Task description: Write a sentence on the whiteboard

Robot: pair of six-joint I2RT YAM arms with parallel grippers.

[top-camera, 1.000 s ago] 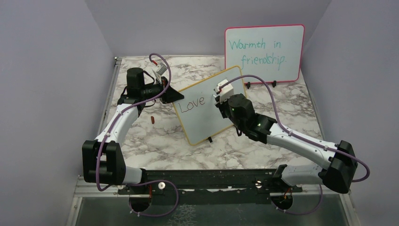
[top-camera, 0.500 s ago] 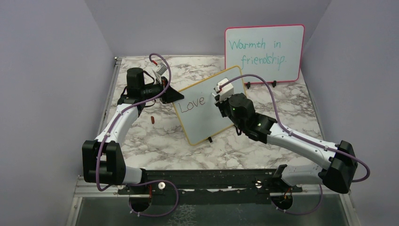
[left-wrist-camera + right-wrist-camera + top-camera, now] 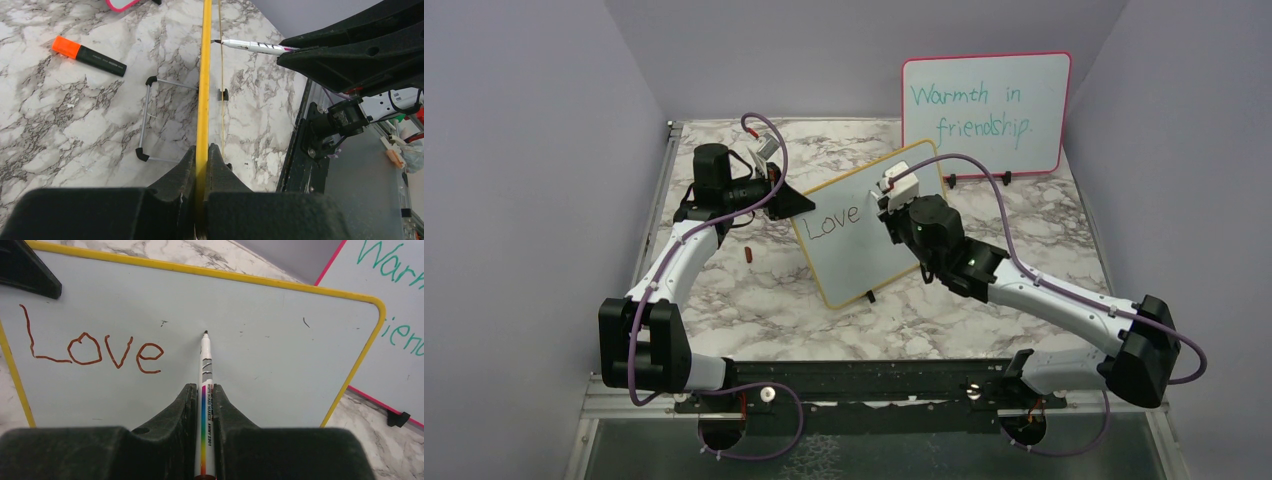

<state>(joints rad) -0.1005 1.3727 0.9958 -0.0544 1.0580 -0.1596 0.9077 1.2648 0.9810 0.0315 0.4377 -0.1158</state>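
In the middle of the table (image 3: pixel 724 290), the whiteboard (image 3: pixel 864 262) stands up, its long side slanting from left to far right. The left gripper (image 3: pixel 201 150) pinches its yellow edge. The right gripper (image 3: pixel 204 390) squeezes a marker (image 3: pixel 205 365) whose tip points straight at the board, touching it just right of the word Love (image 3: pixel 95 350).

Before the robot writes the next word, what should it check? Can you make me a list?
1. Board held steady: the left gripper is shut on the yellow edge of the whiteboard. Ok.
2. Pen held: the right gripper is shut on the marker. Ok.
3. Starting spot: the marker tip is just after the word Love, with a gap between them. Ok.
4. Tip touching the board: cannot tell.
5. Room for more words: the board is bare beyond and below the tip. Ok.
6. Sentence finished: only Love is written. Not ok.
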